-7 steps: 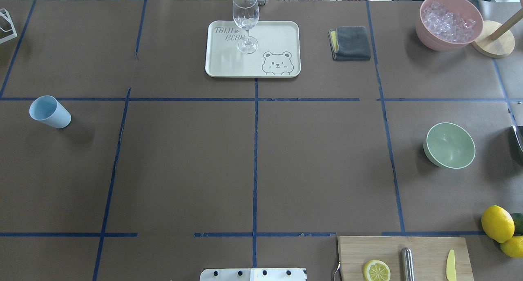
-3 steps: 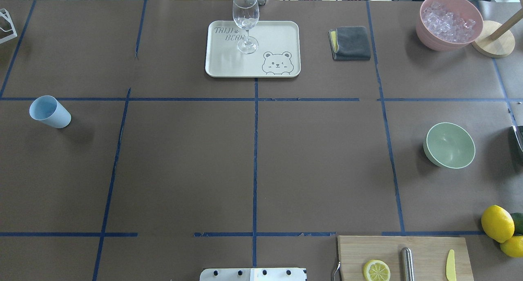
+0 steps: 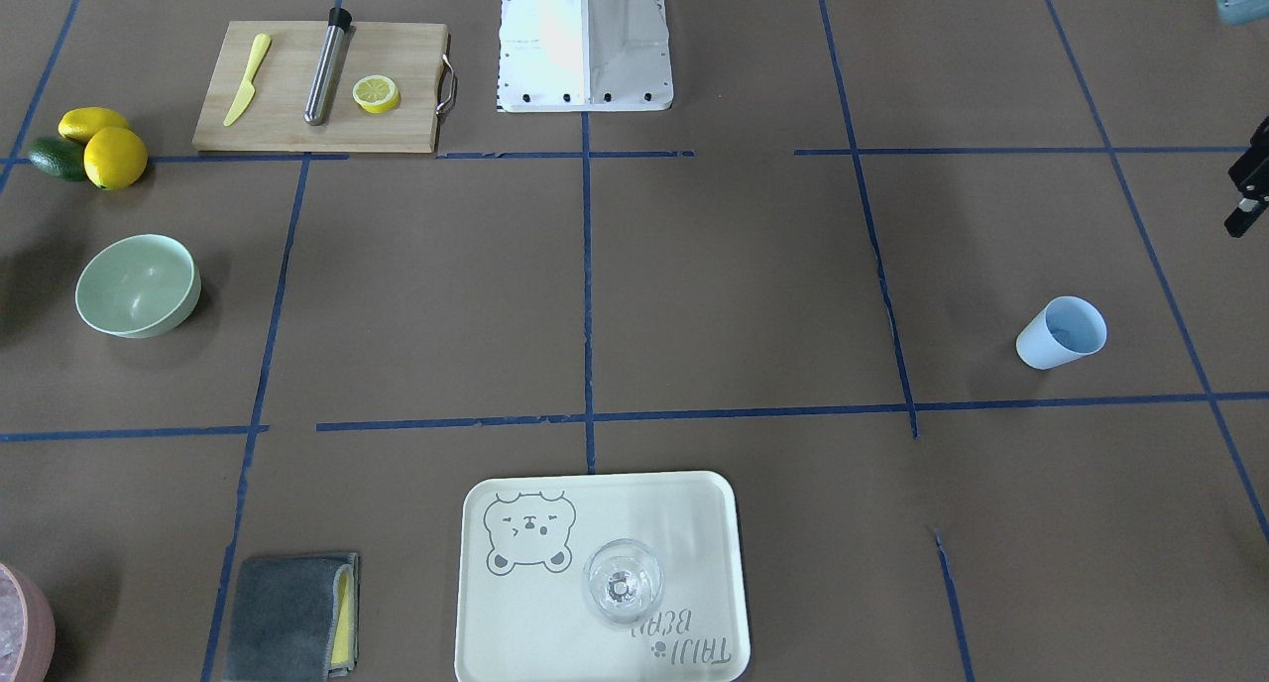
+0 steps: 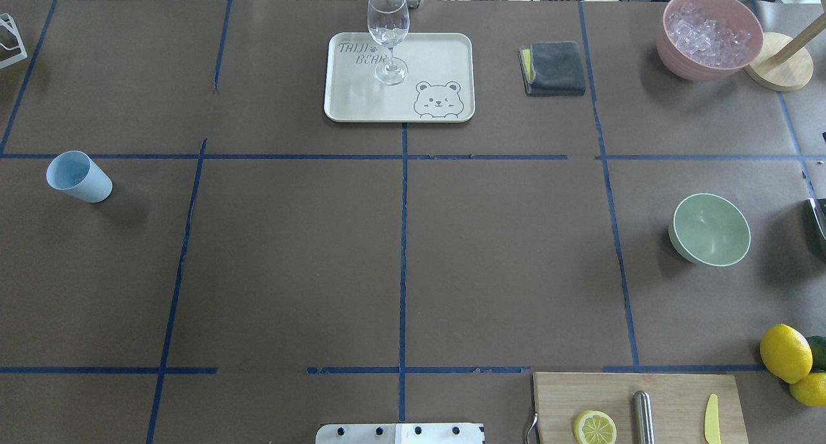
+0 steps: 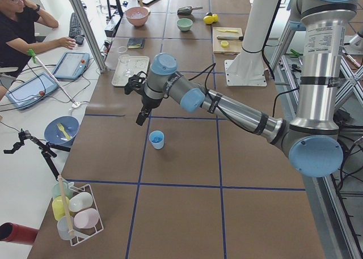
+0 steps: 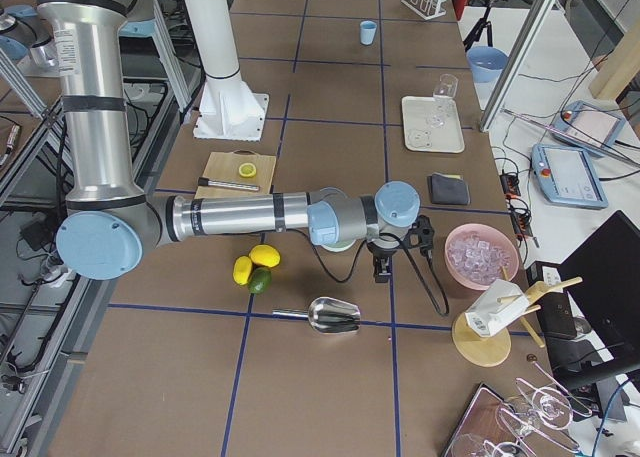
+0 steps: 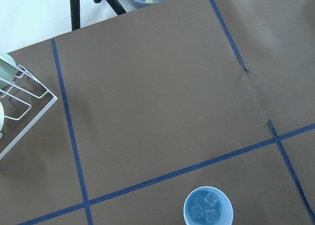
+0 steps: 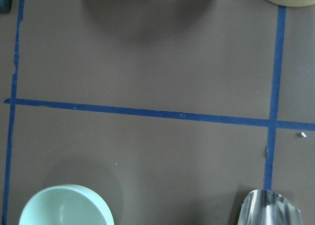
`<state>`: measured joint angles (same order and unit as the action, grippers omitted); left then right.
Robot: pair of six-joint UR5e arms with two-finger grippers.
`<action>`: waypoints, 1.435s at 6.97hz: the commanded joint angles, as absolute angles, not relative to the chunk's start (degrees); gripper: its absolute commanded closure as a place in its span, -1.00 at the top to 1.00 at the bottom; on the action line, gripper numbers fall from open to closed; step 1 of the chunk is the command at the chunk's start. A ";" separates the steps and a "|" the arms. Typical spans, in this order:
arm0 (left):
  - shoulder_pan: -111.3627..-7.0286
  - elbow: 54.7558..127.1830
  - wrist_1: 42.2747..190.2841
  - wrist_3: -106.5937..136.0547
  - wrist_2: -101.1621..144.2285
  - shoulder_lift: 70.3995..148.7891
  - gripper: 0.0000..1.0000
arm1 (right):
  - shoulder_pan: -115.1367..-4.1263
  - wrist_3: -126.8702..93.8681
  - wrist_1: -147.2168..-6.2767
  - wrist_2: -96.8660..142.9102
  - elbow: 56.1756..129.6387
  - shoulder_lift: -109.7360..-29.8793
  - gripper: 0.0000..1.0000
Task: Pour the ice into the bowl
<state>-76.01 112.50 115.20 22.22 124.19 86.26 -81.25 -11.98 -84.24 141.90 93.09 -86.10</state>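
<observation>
Jaws of the left arm [image 5: 227,103] hang in the air near the small pale-blue plastic cup [image 7: 208,208], not touching it. Spread or pressed together, can't tell: only a side view and a black sliver at the edge of the front view show them. Jaws of the right arm [image 6: 240,215] hang above the surface by the round pale mint-green bowl [image 4: 710,228]; their state can't be told either.

Ice [image 7: 210,199]: three small clear cubes sit in the bottom of the blue cup, which stands upright at the far left of the surface. The mint bowl sits at the far right, well apart from the cup, and is empty. A pink round container of ice [image 4: 710,34] stands at the far right corner; it is not the target.

Change: against the overhead shots from the last second, nothing on the surface has shifted. Cup and bowl are in the same spots and no ice has gone across.

Meaning: the pour hasn't begun. Likely step in hand is the left arm's approach to the cup. Next, the jaws need to come down around the cup wall and grip it upright, then carry it the whole way right to the bowl. The wall is thin and light, so too hard a squeeze could tip it or spill cubes.
</observation>
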 commanded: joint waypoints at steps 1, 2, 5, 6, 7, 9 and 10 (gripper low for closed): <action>-69.10 113.03 136.53 36.77 116.39 77.18 1.00 | -74.30 -26.27 -76.78 137.31 94.22 -85.34 1.00; -68.39 113.03 136.84 37.35 114.80 77.08 1.00 | -68.18 -38.63 -66.98 132.33 94.22 -85.95 1.00; -66.71 115.66 136.85 37.79 108.19 75.76 1.00 | -56.88 -54.40 -50.20 124.30 94.22 -92.70 1.00; -66.71 116.01 136.85 38.05 108.19 75.76 1.00 | -56.52 -54.23 -50.19 124.63 94.31 -94.12 1.00; -66.71 116.19 136.85 38.06 108.28 75.67 1.00 | -56.60 -54.14 -50.19 124.89 96.05 -96.13 1.00; -66.62 116.19 136.85 38.06 108.46 75.67 1.00 | -56.52 -53.53 -50.19 124.81 96.59 -98.08 1.00; -66.62 116.19 136.85 38.06 108.54 75.67 1.00 | -56.34 -53.53 -50.27 124.80 96.33 -98.69 1.00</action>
<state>-66.65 116.17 136.84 38.05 108.44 75.68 -56.53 -53.65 -50.24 124.83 96.45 -97.80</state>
